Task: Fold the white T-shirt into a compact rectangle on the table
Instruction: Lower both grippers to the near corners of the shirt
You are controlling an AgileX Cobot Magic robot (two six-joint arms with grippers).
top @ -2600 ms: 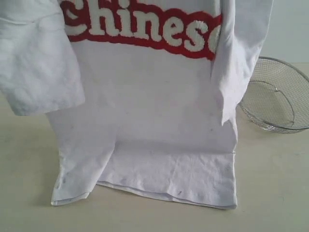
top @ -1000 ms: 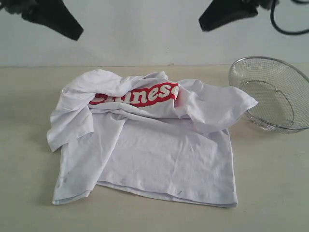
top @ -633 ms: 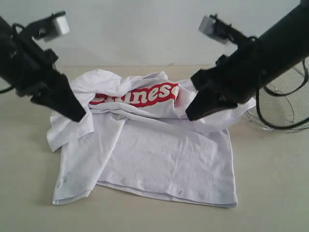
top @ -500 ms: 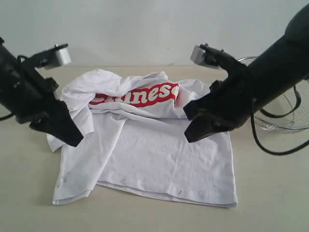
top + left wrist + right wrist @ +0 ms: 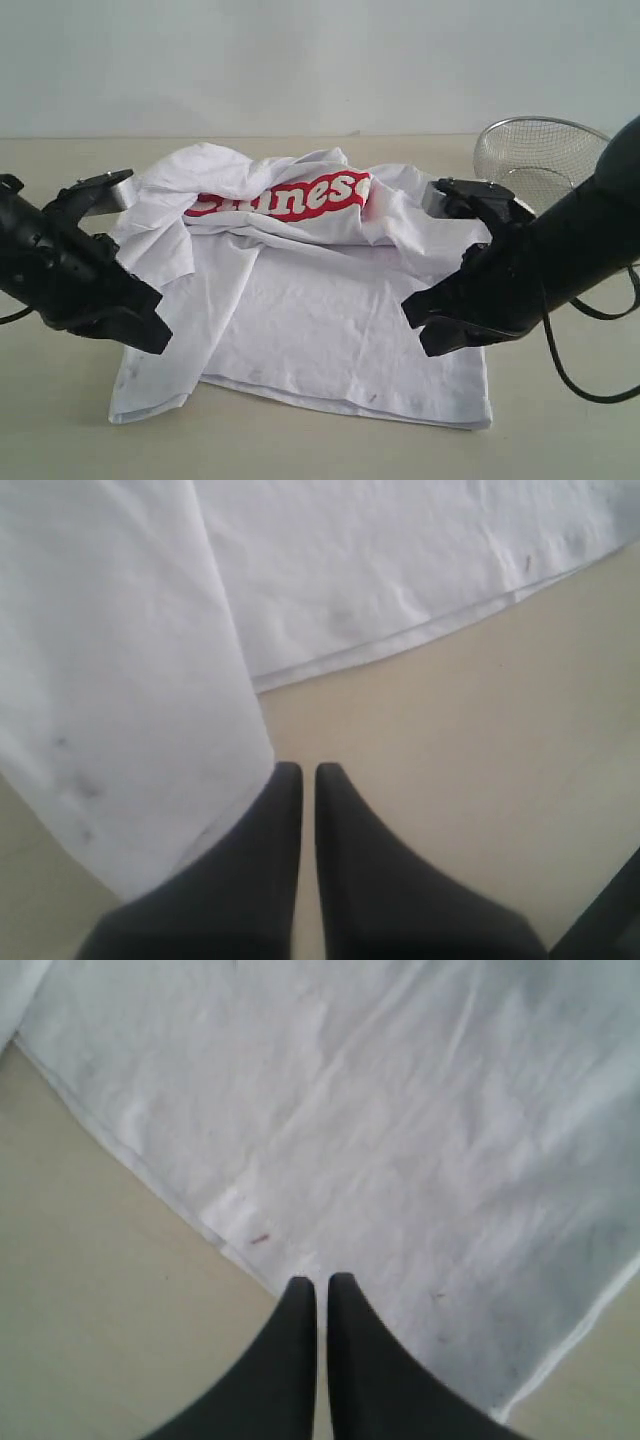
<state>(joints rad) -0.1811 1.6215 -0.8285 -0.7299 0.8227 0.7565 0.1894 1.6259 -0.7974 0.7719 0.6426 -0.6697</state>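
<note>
Two black claws hang low over the broad pale beige table point(image 5: 560, 430): the left gripper point(image 5: 150, 335) at the lower left of the frame and the right gripper point(image 5: 420, 330) at the lower right. Between them lies the white short-sleeved T-shirt point(image 5: 330, 310), in the middle of the frame. Its lower half is spread flat, and its upper half is bunched in loose folds with the red-outlined lettering point(image 5: 290, 197) partly showing.

The left gripper has its jaws pressed together with nothing between them. In the left wrist view its tips are just beside the edge of a folded flap of the shirt. The right gripper is closed on nothing too, with its tips above the lower right part of the shirt.

The round silver wire-mesh basket point(image 5: 530, 150) stands at the upper right, partly behind the right arm. The part of its bowl that shows holds only bare mesh.
</note>
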